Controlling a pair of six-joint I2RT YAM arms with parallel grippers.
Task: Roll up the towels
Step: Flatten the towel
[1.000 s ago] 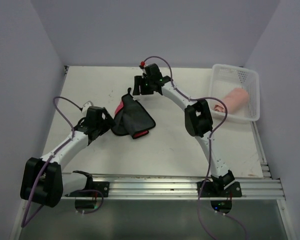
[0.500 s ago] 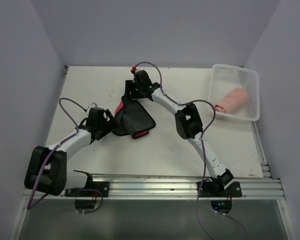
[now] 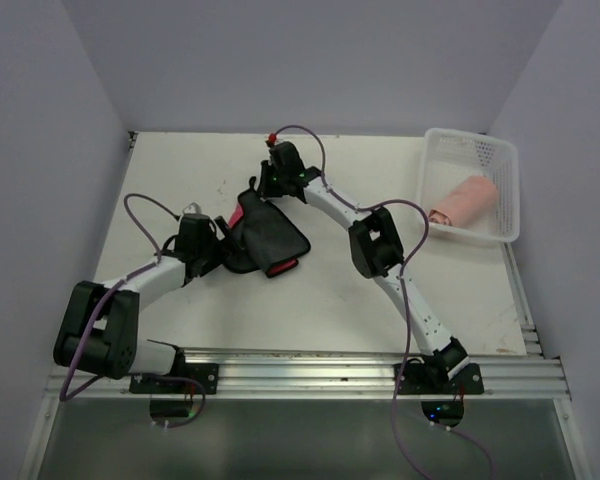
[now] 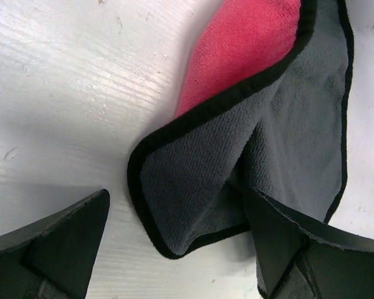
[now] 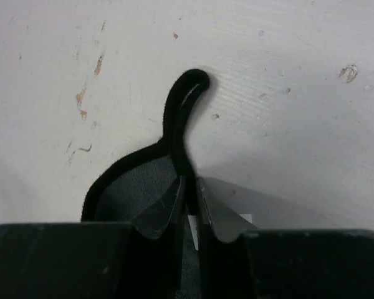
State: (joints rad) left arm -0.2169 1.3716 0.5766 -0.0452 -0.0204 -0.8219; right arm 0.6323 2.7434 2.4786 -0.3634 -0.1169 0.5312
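Right hand (image 5: 188, 192) pinches a trimmed corner of the dark cloth (image 3: 271, 236); we see the left hand (image 4: 174, 244) spread astride its fold.

A dark grey cloth (image 4: 299, 118) edged with black trim is seen lying folded on the white table (image 4: 62, 93), with its red face exposed past the fold. A rounded corner of the cloth is framed between the widely spread fingers (image 4: 56, 249) of the left gripper (image 4: 174, 205). One finger appears to be touched by the grey fabric, while the other is seen apart from it, over bare table.
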